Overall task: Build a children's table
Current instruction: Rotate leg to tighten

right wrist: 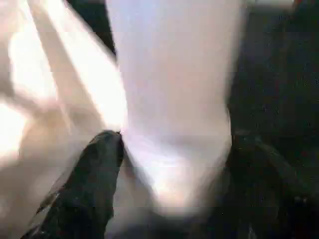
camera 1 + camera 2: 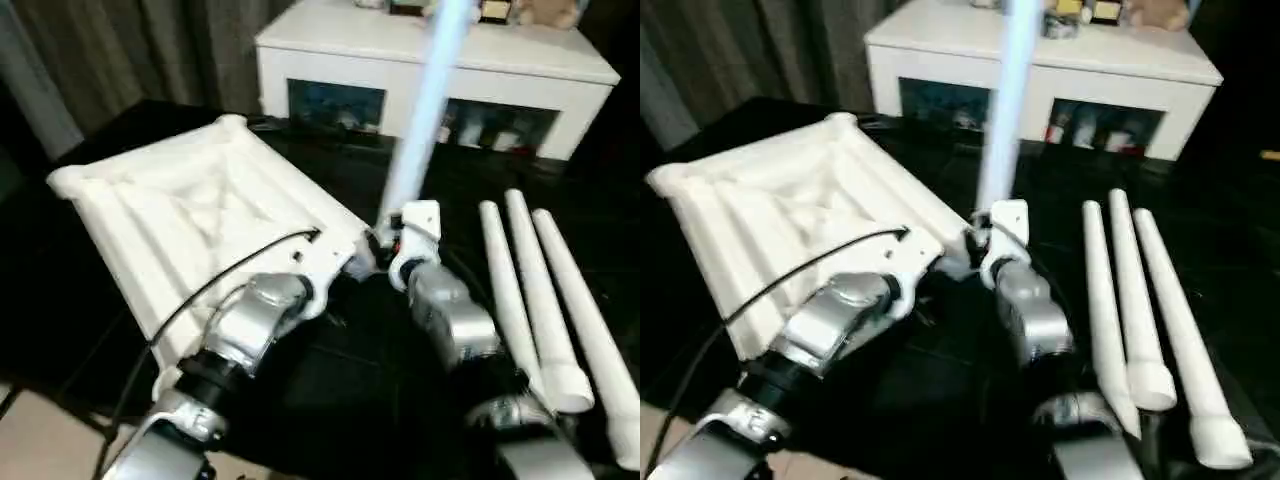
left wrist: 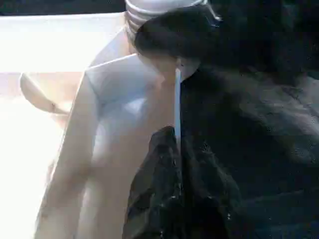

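Forearms converge at tabletop [image 2: 190,215] corner; right gripper [image 1: 169,164] jaws around upright leg [image 2: 425,110], left gripper [image 3: 172,199] jaws together; three legs [image 2: 545,300] on dark surface [image 2: 340,390], white cabinet [image 2: 430,60] behind

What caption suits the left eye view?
Right gripper around an upright round white plastic leg at the upturned square white tabletop's corner.
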You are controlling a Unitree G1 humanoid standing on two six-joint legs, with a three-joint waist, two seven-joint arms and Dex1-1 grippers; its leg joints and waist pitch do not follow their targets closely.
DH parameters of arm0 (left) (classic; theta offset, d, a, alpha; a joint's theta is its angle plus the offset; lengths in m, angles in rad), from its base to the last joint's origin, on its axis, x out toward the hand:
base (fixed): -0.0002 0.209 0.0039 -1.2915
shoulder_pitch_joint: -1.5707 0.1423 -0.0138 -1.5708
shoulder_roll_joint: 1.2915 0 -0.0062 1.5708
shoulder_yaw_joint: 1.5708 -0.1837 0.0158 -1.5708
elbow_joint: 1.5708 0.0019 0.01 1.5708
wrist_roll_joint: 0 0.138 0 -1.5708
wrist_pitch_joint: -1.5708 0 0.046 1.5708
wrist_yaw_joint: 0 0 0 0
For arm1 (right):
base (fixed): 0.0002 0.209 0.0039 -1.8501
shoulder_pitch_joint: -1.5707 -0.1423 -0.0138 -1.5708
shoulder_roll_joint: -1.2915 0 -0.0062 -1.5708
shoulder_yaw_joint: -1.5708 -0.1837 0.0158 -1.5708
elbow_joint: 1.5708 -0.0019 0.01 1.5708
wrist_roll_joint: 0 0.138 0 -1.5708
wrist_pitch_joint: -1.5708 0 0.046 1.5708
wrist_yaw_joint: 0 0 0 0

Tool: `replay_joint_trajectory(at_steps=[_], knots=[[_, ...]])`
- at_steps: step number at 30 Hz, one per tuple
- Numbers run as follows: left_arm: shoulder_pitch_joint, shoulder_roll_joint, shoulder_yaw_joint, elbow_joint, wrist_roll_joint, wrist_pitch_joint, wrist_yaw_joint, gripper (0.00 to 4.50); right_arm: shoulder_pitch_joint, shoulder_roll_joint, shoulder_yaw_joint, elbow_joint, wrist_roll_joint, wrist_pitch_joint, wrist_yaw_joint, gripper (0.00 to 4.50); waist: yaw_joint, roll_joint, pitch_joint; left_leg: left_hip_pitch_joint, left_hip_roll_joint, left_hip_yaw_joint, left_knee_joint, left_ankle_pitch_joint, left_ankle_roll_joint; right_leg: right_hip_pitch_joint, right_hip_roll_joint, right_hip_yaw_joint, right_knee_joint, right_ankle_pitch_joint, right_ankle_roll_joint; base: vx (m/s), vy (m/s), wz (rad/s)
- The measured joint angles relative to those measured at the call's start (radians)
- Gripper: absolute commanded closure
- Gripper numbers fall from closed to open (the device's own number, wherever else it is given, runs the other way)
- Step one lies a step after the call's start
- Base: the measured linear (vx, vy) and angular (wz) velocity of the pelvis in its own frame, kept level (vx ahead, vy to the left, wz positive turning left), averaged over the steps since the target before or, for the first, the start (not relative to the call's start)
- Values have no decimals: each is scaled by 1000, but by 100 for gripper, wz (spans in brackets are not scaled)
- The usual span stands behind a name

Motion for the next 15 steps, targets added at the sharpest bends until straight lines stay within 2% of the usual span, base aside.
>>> replay_joint_trajectory(at_steps=[4, 6, 8, 12, 15], knots=[[23, 56, -15, -47, 5, -25, -50, 450, 21, -56, 24, -60, 18, 21, 94, 44, -6, 1, 1, -2, 0, 0, 0, 0, 0, -4, 0, -1, -1, -1, 0, 0, 0, 0], [42, 92, -22, -74, 5, -43, -90, 450, 40, -92, 36, -102, 25, 35, 166, 44, -4, 1, 1, -2, 1, 0, 0, 0, 1, -4, 0, -1, -1, -2, 0, 0, 0, 0], [62, 136, -32, -116, -2, -52, -150, 450, 73, -152, 62, -172, 37, 45, 272, 44, -1, 1, 1, -2, 1, 0, 0, 2, 3, -5, 0, -1, -1, -4, 0, 0, 0, 0], [131, 264, -41, -209, -49, -110, -315, 450, 166, -328, 101, -326, 90, 42, 543, 44, 9, 1, 1, -4, 1, 0, 0, 2, 11, -5, 0, -2, -3, -7, 1, 0, 0, 0], [161, 325, -45, -243, -86, -131, -420, 450, 193, -378, 125, -359, 104, 30, 655, 44, 13, 2, 2, -2, 1, 0, -1, 3, 11, -4, 0, -2, -2, -8, 0, 0, 0, 0]])
